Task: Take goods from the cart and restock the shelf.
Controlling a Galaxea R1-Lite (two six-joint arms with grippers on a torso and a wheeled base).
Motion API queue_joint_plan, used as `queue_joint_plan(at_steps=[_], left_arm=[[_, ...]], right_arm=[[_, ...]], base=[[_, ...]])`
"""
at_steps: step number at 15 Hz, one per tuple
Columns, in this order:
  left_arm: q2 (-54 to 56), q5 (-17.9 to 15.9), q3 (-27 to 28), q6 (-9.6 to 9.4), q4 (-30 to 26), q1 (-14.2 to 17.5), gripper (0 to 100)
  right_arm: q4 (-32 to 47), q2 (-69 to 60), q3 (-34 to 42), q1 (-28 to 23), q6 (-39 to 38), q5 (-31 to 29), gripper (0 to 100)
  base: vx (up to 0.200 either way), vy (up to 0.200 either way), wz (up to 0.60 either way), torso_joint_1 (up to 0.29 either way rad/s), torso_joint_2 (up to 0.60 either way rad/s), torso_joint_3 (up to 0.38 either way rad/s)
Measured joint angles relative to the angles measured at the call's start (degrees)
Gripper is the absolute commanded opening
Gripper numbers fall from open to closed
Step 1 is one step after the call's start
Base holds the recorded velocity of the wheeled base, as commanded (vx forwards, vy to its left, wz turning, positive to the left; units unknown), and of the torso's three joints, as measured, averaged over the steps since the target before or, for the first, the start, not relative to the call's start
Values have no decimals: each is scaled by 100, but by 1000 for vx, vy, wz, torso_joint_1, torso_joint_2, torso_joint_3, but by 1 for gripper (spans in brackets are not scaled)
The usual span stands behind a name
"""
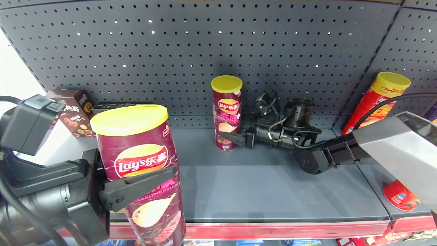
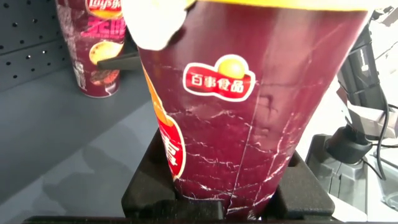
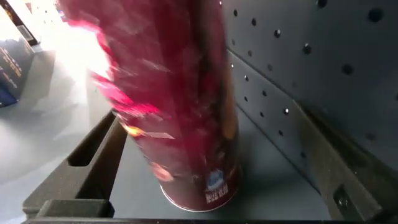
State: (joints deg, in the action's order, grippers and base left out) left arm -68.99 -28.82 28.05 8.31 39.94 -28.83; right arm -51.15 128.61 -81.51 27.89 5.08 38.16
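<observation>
A maroon chip can (image 1: 143, 171) with a yellow lid hangs upright at the shelf's front left, and my left gripper (image 1: 146, 186) is shut on its middle. Up close, the held can (image 2: 249, 106) rises from between the left gripper's (image 2: 230, 193) jaws. A second maroon can (image 1: 227, 112) stands on the grey shelf (image 1: 256, 191) near the pegboard back. My right gripper (image 1: 235, 138) is low at that can, open, one finger on each side. The standing can (image 3: 186, 124) sits between the right gripper's (image 3: 205, 118) wide-spread fingers (image 3: 93, 162) without visible contact.
A brown snack box (image 1: 73, 109) stands at the back left. A red can with a yellow lid (image 1: 379, 99) leans in the right bay, with a red can (image 1: 401, 196) lying below it. Open shelf floor lies between the two maroon cans. A red strip (image 1: 273, 229) marks the front edge.
</observation>
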Motion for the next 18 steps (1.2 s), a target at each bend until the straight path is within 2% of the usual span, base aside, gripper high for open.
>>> queue_joint_plan(at_steps=[5,6,12,18], left_arm=[[0,0,-9,0,2,4,0],[0,0,-11,0,0,4,0],[13,5,-22,0,0,0,0],[44,5,-105,0,2,0,0]], right_arm=[[38,110,-138,96,0,-1,100],[51,127,-162,127,2,24,0],[219,190,-357,184,6,10,0],[106,-271,411,265,35,-6,0]], base=[[0,0,0,0,0,0],[0,0,0,0,0,0],[0,0,0,0,0,0],[0,0,0,0,0,0]])
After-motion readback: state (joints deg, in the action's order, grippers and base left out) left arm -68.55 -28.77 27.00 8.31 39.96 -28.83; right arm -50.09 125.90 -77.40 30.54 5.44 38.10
